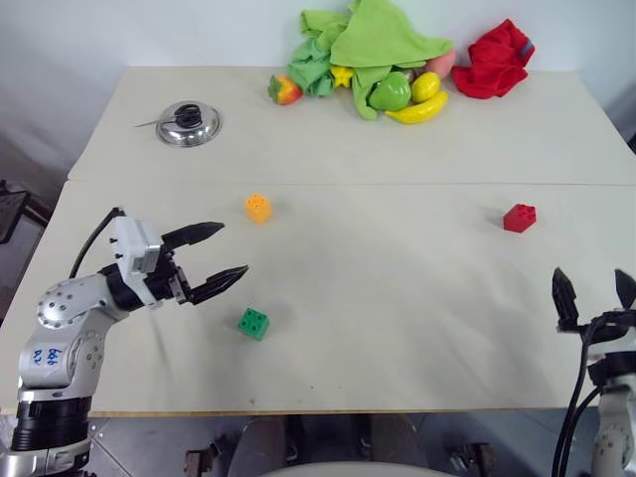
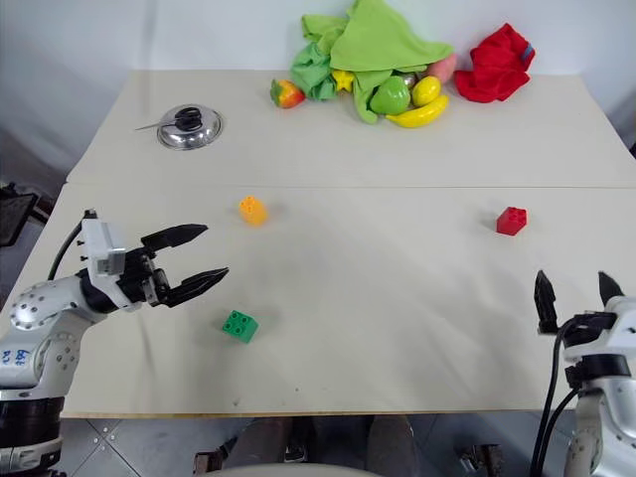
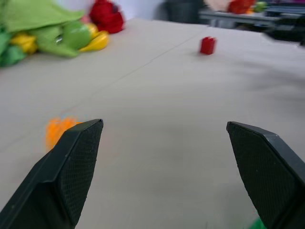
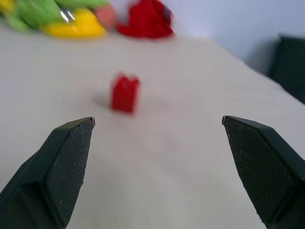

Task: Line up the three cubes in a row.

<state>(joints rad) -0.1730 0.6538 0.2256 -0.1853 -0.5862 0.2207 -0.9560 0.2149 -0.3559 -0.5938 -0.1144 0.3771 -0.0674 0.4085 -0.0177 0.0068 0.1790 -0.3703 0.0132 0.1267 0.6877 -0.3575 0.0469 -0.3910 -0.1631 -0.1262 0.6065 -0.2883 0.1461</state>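
Three studded cubes lie apart on the beige table [image 1: 397, 298]. The orange-yellow cube [image 1: 257, 208] sits left of centre, the green cube [image 1: 253, 323] nearer the front edge, and the red cube [image 1: 519, 218] far to the right. My left gripper [image 1: 230, 252] hovers open just left of the green cube and in front of the orange-yellow one, pointing right, nothing between its fingers. At the front right edge my right gripper [image 1: 594, 287] stands open and empty, aimed at the red cube [image 4: 125, 93], well short of it.
A metal lid [image 1: 188, 124] rests at the back left. Along the back edge lie green cloths [image 1: 373, 40], a toy banana [image 1: 418, 109], other toy fruit [image 1: 286, 90] and a red cloth [image 1: 497, 60]. A seam [image 1: 397, 183] crosses the table.
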